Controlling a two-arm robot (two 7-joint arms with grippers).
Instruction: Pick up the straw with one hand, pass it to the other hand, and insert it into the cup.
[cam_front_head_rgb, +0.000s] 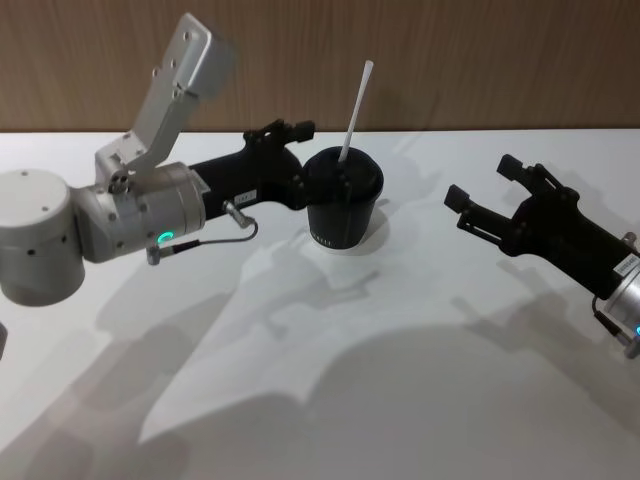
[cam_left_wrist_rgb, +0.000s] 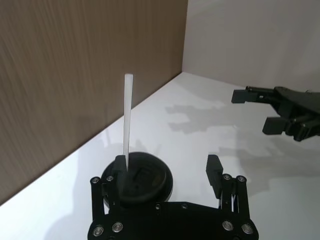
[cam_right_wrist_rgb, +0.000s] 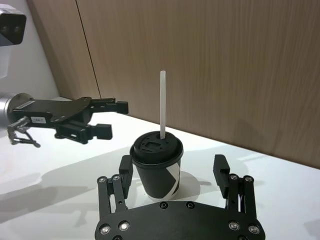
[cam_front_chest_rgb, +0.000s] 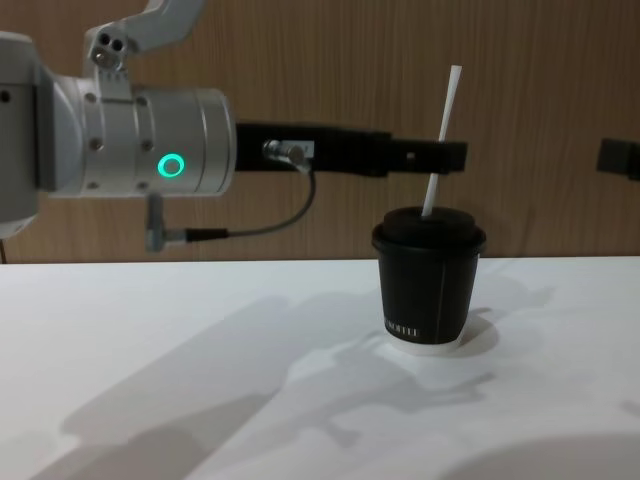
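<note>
Thin white drinking straw (cam_front_head_rgb: 355, 112) stands tilted in the lid of the small black paper cup (cam_front_head_rgb: 343, 210) on the white worktop (cam_front_head_rgb: 400, 380). Left tool (cam_front_head_rgb: 300, 165), fingers apart, sits just beside the lid. Right tool (cam_front_head_rgb: 485, 195), also spread and empty, well apart.

left claw (cam_front_head_rgb: 300, 155) beside cup (cam_front_head_rgb: 342, 205), elsewhere open

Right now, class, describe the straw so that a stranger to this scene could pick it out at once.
On the white table, between the left gripper and the right gripper, stands a black lidded cup. The straw rises tilted from its lid: the one thin, straight white stick among dark things.
</note>
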